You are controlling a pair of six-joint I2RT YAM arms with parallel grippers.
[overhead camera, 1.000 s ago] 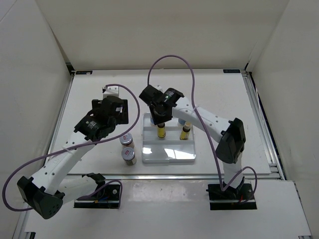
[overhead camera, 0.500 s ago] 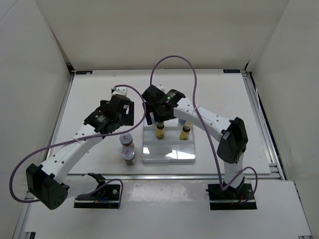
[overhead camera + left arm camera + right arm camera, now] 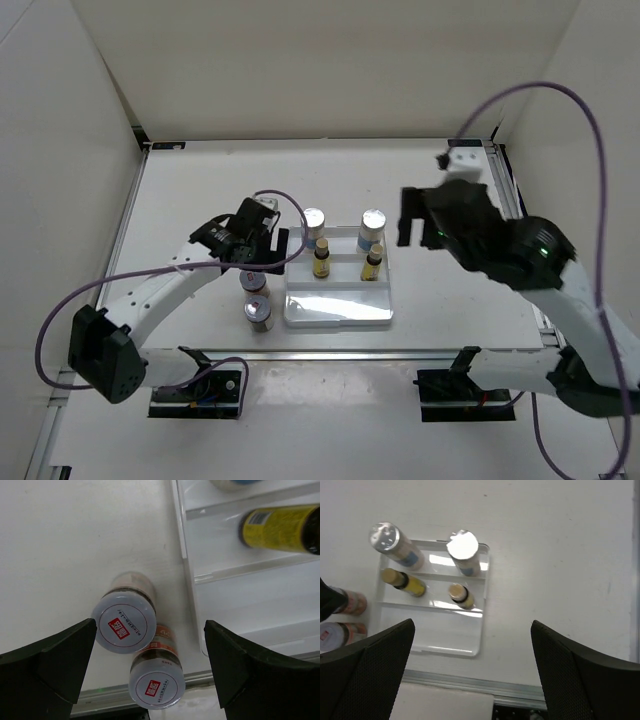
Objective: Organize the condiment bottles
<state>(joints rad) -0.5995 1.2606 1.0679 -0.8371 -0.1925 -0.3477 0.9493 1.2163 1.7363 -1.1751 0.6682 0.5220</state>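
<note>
Left hand (image 3: 150,630), wide, poised over two silver-lidded brownish jars (image 3: 123,629) at lower centre, presumably bound for the white three-row tray (image 3: 178,530)'s vacant row; right hand (image 3: 472,625) wide, empty.

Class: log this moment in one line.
left pincer: open above silver-lidded brownish jars | right pincer: open | white three-row tray: four bottles

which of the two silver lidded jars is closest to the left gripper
The rear jar, farther from the arm bases: it sits partly under the left gripper, while the front jar stands clear of it.
</note>
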